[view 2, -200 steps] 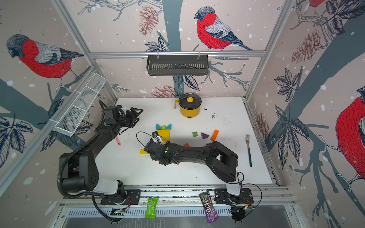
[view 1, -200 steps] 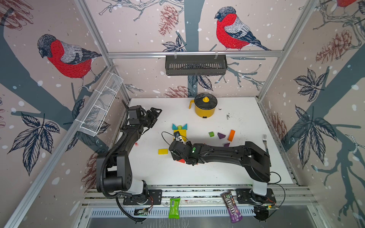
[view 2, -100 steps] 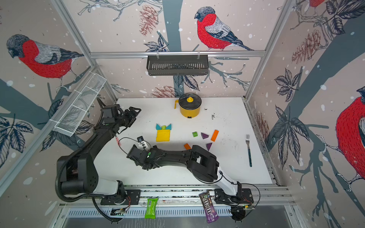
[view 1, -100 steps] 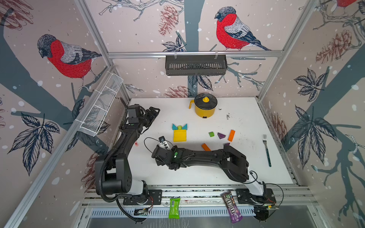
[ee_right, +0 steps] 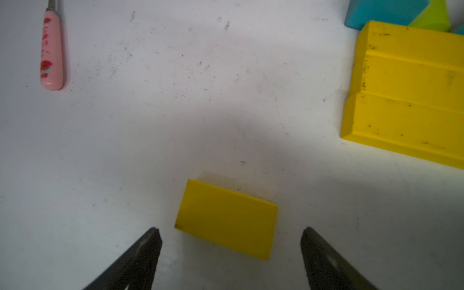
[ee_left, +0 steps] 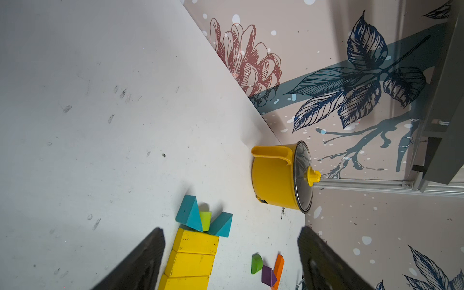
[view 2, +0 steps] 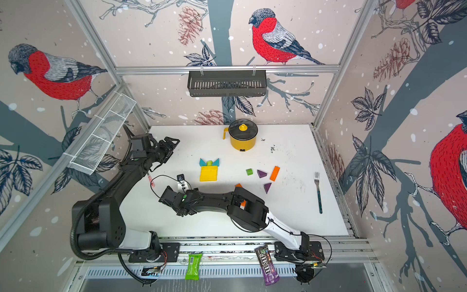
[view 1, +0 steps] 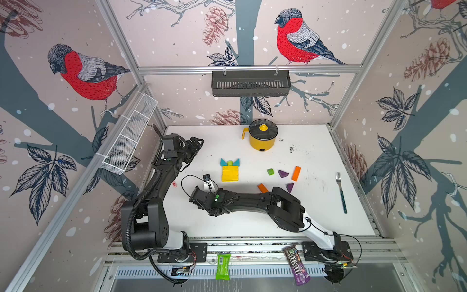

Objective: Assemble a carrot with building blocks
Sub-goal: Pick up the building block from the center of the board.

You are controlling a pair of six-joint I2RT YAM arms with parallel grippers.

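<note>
Over the bench (view 1: 252, 222), my left gripper (view 1: 196, 144) hangs released and empty; my right gripper (ee_right: 230, 229), jaws spread, grasps nothing. Near it lies the yellow row (view 1: 229, 173) (teal triangles (view 1: 223, 162) at its end); beneath it, one loose yellow block (ee_right: 226, 219).

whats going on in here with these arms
The right gripper is open at a loose yellow block, not gripping it. Nearby lies the carrot's start: joined yellow blocks with teal triangles and a green piece at the far end. Orange blocks and purple triangles lie loose. The left gripper is open and empty.
</note>
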